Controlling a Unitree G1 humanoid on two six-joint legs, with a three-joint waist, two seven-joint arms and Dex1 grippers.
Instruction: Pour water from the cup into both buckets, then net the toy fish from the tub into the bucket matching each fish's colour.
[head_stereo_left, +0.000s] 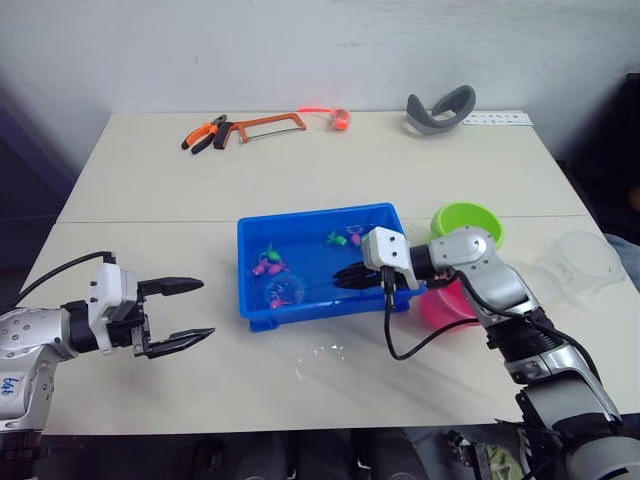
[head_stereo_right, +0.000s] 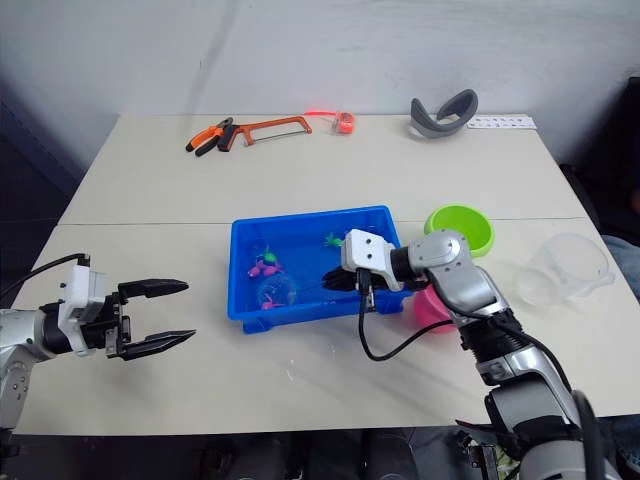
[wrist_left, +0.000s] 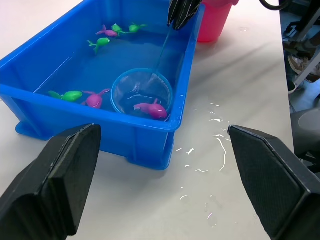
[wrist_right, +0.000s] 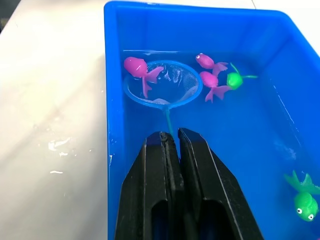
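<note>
The blue tub (head_stereo_left: 256, 300) stands mid-table, holding water and several toy fish. My right gripper (head_stereo_left: 350, 277) is shut on the net's thin handle over the tub's right end. The net's blue hoop (wrist_right: 172, 82) lies in the water by the tub's front wall, with a pink fish (wrist_right: 135, 66) on its rim. More pink fish (wrist_right: 212, 82) and green fish (wrist_right: 234, 80) float nearby. The green bucket (head_stereo_left: 467, 222) and the pink bucket (head_stereo_left: 445, 305) stand right of the tub, and the clear cup (head_stereo_left: 580, 262) is farther right. My left gripper (head_stereo_left: 205, 308) is open and empty, left of the tub.
A hacksaw (head_stereo_left: 265, 125), orange pliers (head_stereo_left: 205, 135), a small orange-red item (head_stereo_left: 340, 120) and a grey curved band (head_stereo_left: 440, 110) lie along the far edge. Water drops (head_stereo_left: 320, 355) dot the table in front of the tub. A black cable (head_stereo_left: 410, 345) loops below my right wrist.
</note>
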